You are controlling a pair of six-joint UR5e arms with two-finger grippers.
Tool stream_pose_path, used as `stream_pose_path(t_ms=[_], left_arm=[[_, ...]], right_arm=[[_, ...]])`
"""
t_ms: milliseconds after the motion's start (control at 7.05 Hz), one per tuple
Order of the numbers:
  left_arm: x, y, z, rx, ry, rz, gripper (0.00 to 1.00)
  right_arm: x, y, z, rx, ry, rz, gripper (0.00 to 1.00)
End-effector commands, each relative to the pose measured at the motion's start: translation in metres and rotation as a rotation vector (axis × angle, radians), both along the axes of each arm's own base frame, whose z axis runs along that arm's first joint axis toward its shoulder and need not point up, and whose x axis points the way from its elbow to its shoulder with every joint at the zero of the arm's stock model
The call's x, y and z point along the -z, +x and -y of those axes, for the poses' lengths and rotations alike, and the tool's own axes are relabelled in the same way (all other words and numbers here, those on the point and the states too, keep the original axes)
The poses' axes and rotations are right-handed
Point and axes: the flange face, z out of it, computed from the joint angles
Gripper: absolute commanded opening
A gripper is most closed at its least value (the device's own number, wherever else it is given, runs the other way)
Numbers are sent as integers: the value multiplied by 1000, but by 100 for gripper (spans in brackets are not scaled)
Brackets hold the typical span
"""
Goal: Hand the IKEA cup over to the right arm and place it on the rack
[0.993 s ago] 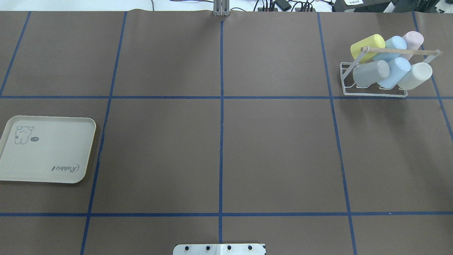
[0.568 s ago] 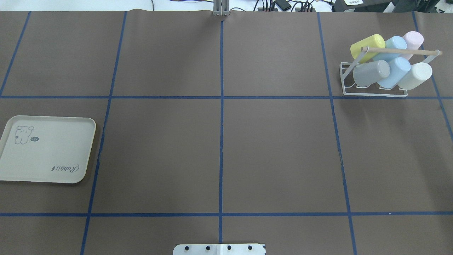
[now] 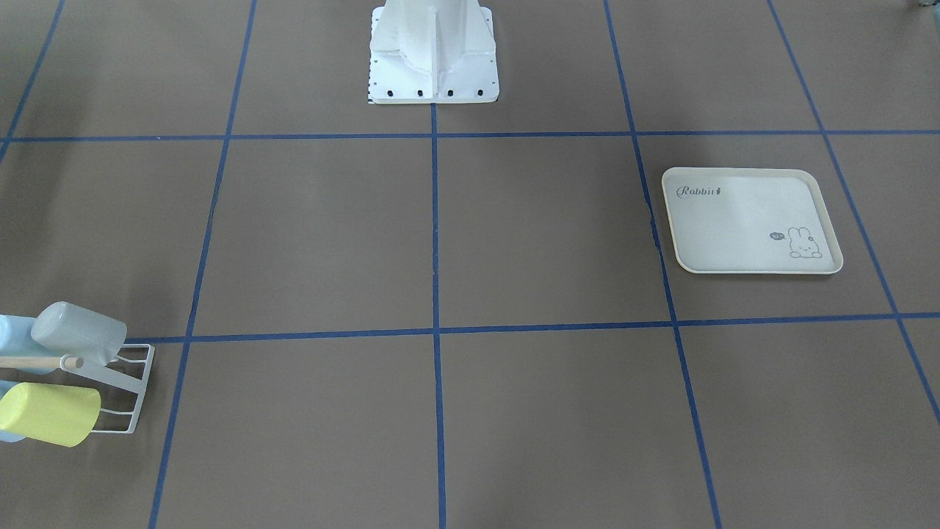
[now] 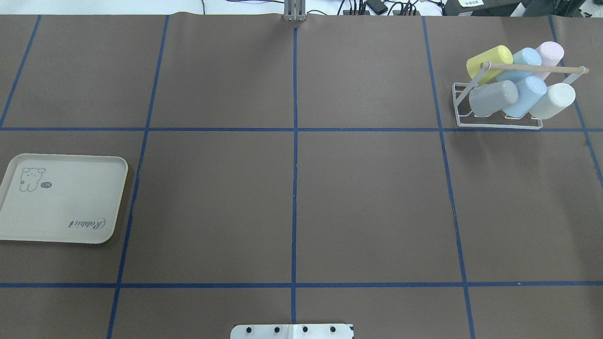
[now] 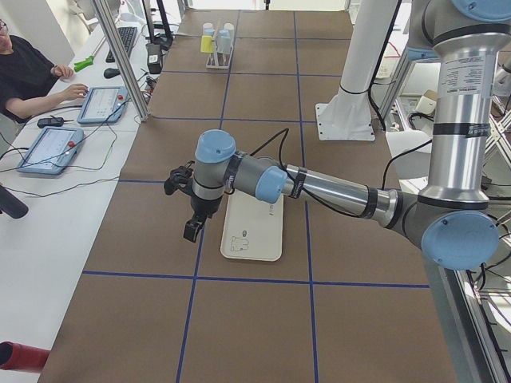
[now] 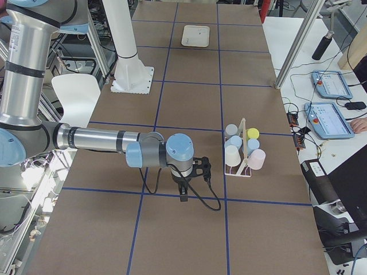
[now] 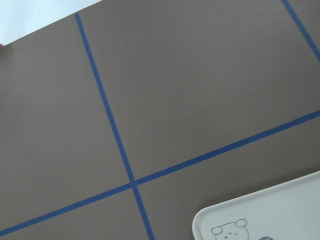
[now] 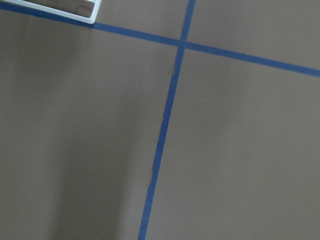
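Now: white wire rack [image 4: 499, 126], six smooth cups [image 4: 493, 97]; left end effector [image 5: 191, 232], right end effector [image 6: 183, 195]: cannot tell aperture.

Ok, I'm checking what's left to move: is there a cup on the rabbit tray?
No, the tray shows only its printed rabbit and lettering; all six cups sit on the rack.

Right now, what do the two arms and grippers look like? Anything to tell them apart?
Both are silver-grey tubes with pale-blue joint caps and black two-finger grippers. The left arm has a thin black cable running to the left gripper; the right arm has a thicker black cable looping out by the right gripper.
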Motion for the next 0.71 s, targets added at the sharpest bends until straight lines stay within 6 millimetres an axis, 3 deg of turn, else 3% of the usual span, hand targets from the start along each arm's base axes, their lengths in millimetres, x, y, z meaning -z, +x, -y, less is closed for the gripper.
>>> stream_pose_path(t_ms=[0,142,284,568], left_arm=[[-45,-50,-27,37,-47,17,100],[-69,-50,-61,40,-88,-9,100],[-90,-48,-83,44,-138,-20,100],[-119,-46,-92,46,-212,-30,100]], right_arm=[[-3,10,-3,-25,-64,9,99],[-2,13,1,-28,-59,-3,100],[-2,13,2,-31,-55,-6,100],[2,12,3,-36,-52,4,100]])
